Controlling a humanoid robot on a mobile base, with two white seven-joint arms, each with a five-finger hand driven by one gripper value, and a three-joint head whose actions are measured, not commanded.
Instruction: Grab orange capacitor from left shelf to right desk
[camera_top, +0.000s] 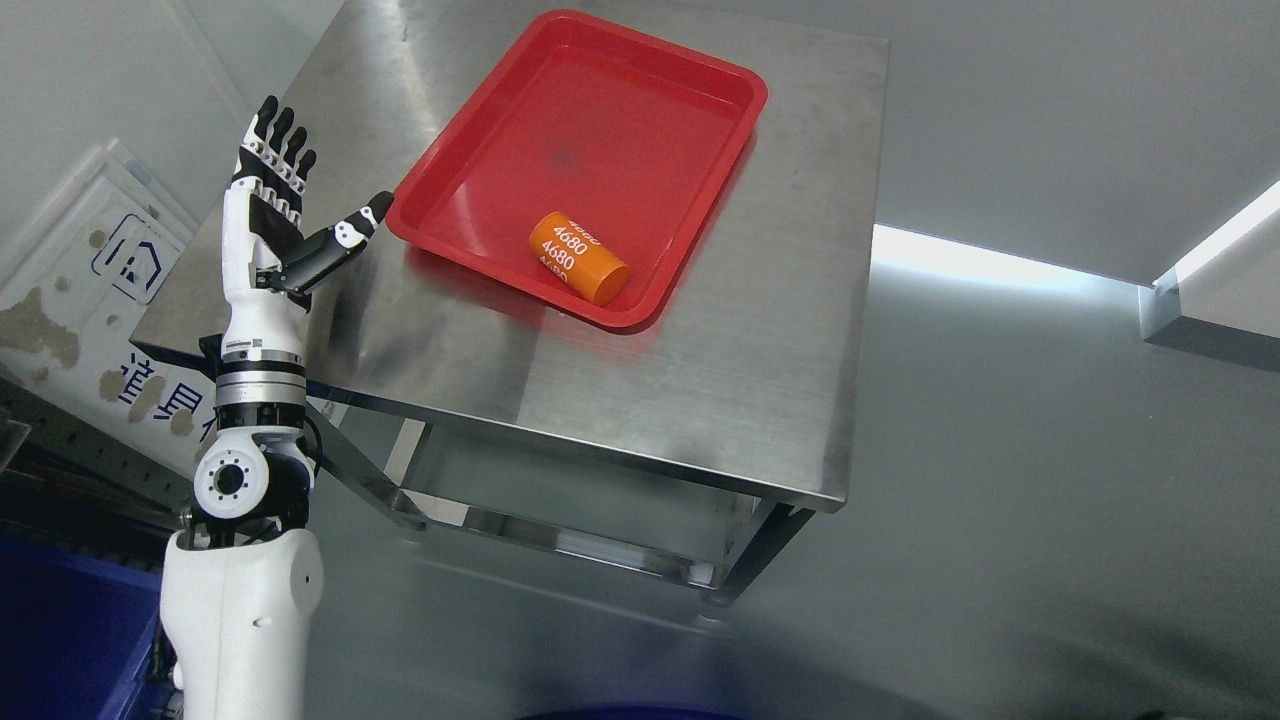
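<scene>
An orange capacitor (578, 257) printed with white numbers lies on its side in the near part of a red tray (480, 145). The tray rests on a steel desk (740, 340). My left hand (285, 195) is raised over the desk's left edge, to the left of the tray, with its fingers spread straight and the thumb pointing toward the tray's near left corner. It holds nothing. The capacitor is well to the right of that hand. No right arm shows in the picture.
A white sign with blue print (110, 300) leans at the left behind the arm. A blue bin (60, 640) shows at the lower left corner. Grey floor (1000, 500) spreads to the right of the desk.
</scene>
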